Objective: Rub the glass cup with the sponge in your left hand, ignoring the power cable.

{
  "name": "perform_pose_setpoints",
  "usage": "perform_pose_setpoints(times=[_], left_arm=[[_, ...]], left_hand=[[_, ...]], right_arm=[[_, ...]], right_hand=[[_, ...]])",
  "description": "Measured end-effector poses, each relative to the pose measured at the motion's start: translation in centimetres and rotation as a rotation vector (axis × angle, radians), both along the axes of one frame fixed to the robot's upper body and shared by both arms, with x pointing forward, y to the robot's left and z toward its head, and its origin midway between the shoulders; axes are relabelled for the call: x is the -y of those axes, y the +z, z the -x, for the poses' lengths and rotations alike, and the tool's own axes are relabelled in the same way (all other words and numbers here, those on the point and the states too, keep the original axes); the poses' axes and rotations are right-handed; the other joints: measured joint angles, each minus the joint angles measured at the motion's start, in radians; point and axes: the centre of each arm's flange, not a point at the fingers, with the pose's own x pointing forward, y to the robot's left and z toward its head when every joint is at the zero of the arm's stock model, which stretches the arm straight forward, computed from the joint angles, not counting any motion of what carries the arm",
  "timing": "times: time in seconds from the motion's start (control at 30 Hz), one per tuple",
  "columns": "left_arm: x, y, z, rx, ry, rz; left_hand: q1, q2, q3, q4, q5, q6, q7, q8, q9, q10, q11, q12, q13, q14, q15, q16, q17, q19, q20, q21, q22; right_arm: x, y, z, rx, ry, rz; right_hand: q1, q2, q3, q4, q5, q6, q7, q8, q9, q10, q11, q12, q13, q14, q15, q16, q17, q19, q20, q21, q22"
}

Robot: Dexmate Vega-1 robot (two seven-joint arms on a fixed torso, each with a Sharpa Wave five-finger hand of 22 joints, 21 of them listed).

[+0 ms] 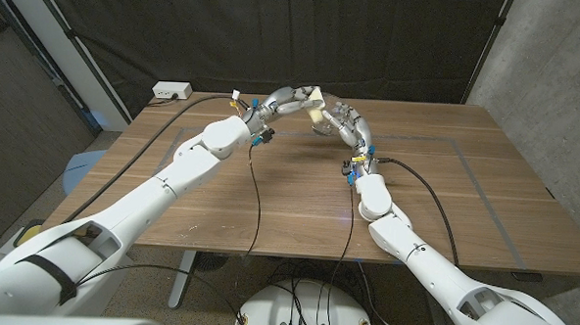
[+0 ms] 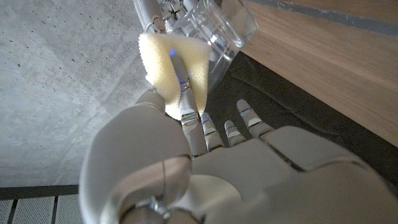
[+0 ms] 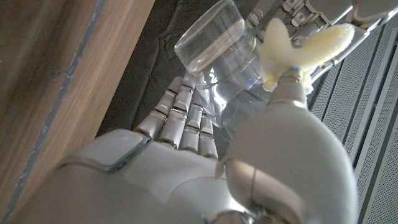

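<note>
The glass cup (image 3: 214, 46) is held off the table at the far middle of the wooden table (image 1: 298, 197), tilted, base down, in the right hand (image 3: 186, 155), whose fingers (image 3: 186, 118) wrap around its lower wall while the open mouth points upward. Its long axis runs roughly across the reach of those fingers, so the bare side wall faces the other hand. There the sponge (image 2: 174, 68) sits, pinched and folded between the thumb and fingers of the left hand (image 2: 205, 168); it touches the cup's wall or lies just beside it, though the clear glass makes the actual contact hard to confirm. Seen from the head, the two hands meet above the far edge, left hand (image 1: 285, 102) just left of the cup (image 1: 323, 123), so rubbing likely calls for short strokes along that wall. The power cable (image 1: 252, 195) trails across the table, well apart.
</note>
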Motion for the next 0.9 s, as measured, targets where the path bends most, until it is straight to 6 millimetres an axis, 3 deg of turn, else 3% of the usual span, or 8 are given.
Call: perform_pose_setpoints(times=[0.47,0.9], left_arm=[[0.5,0.8,0.6,0.036,0.013,-0.006],[0.3,-1.1,0.0,-0.009,0.051,-0.029]], left_hand=[[0.000,0.000,0.011,0.011,0.000,-0.016,0.016,0.040,0.043,0.000,0.000,0.011,0.005,-0.007,-0.007,0.008,0.005,-0.007,-0.007,0.008,0.000],[0.010,-0.004,0.023,0.016,-0.004,-0.042,0.011,0.067,0.078,-0.005,0.005,0.011,0.004,-0.009,-0.009,0.008,0.002,-0.012,-0.013,0.008,0.000]], right_arm=[[0.1,0.3,0.6,0.022,0.011,-0.016],[1.2,2.2,1.9,0.087,0.061,-0.120]], right_hand=[[0.000,0.000,-0.002,0.003,-0.001,-0.002,0.002,0.002,0.001,0.000,0.000,0.000,0.000,0.004,-0.004,-0.006,0.002,0.000,0.000,0.005,0.000],[0.001,0.000,-0.002,0.003,-0.005,-0.001,0.001,0.002,0.006,0.000,0.000,-0.001,0.001,0.004,-0.003,-0.006,0.009,0.000,0.000,0.011,0.000]])
